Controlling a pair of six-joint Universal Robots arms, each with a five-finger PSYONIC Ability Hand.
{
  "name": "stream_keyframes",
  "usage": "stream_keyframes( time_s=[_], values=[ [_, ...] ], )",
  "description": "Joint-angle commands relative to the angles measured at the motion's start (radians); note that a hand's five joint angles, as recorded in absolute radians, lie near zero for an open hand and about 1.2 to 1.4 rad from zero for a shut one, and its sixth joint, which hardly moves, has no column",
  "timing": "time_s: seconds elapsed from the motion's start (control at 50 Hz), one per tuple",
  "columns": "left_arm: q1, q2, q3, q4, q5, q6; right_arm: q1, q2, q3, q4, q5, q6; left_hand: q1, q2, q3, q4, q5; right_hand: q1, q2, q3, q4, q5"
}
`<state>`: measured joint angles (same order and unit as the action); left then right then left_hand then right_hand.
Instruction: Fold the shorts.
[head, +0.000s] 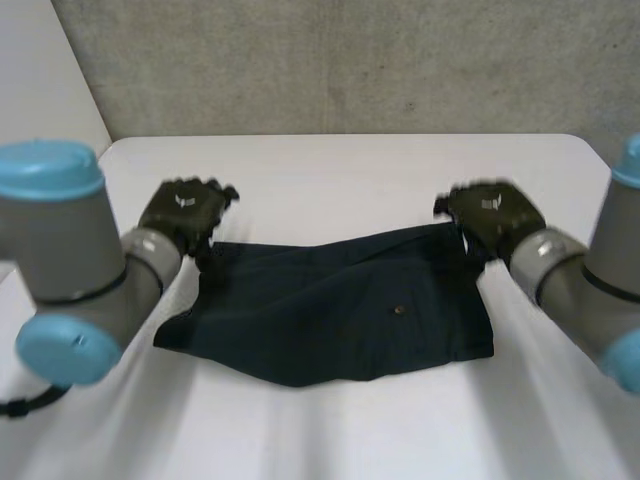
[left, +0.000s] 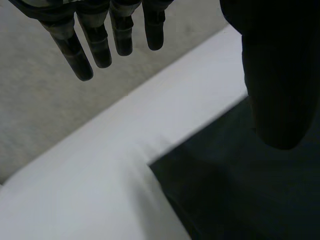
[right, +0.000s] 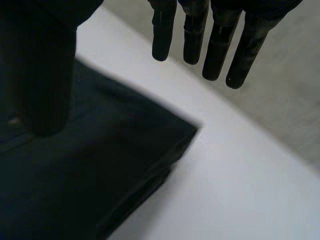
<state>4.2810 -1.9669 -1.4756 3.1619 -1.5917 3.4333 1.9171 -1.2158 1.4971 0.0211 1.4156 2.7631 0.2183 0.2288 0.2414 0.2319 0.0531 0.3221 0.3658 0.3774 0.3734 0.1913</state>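
The shorts (head: 340, 300) lie flat in the middle of the table (head: 330, 165), with their long axis parallel to its far edge. My left hand (head: 185, 215) hangs over their far left corner and my right hand (head: 492, 215) over their far right corner, each with straight fingers and the thumb apart, holding nothing. Both are equally near, so I judge they should take these corners together.
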Motion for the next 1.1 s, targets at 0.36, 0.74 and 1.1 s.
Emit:
stream_keyframes(
  time_s=[0.36,0.74,1.1],
  values=[
    [0.072,-0.038,-0.316,0.213,0.059,0.178,-0.110,0.015,0.422,-0.300,-0.124,-0.028,0.007,-0.004,-0.016,-0.007,-0.002,0.464,0.421,0.409,0.413,0.421],
    [0.054,0.239,-0.322,0.199,0.065,0.126,-0.128,0.002,0.437,-0.311,-0.067,-0.108,-0.019,-0.030,-0.043,-0.033,-0.029,1.074,1.030,1.019,1.023,1.030],
    [0.105,0.359,-0.331,0.144,0.068,0.055,-0.174,-0.186,0.281,-0.072,-0.004,-0.431,-0.031,-0.042,-0.054,-0.045,-0.041,1.074,1.030,1.019,1.023,1.030]
  ],
)
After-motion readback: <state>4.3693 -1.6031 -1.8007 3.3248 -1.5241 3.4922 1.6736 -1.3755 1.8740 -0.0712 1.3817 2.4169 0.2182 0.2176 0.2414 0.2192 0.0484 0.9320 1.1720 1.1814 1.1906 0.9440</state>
